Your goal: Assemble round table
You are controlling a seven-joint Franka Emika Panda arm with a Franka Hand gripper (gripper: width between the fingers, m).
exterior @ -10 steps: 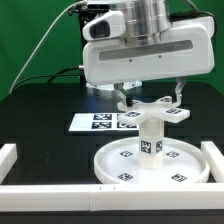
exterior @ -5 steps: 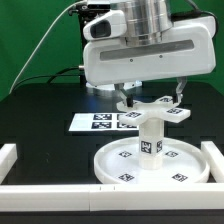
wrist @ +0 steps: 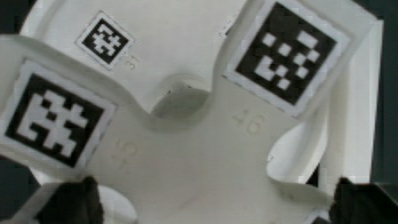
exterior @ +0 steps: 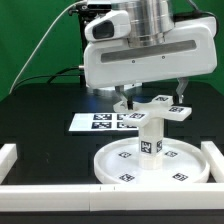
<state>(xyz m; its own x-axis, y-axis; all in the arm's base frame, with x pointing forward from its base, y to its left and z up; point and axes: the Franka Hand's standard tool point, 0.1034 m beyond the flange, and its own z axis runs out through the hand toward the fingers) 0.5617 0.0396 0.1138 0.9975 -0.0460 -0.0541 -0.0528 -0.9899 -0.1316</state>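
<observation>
The round disc, the post and the armed foot piece are white, each carrying black-and-white square tags. The table is black, edged by white rails. The backdrop is green; the marker board white with black tags.

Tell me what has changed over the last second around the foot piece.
The foot piece atop the post has turned slightly with the gripper. The fingers stay on either side of the foot piece; whether they clamp it I cannot tell. The round disc, post and marker board have not moved.
</observation>
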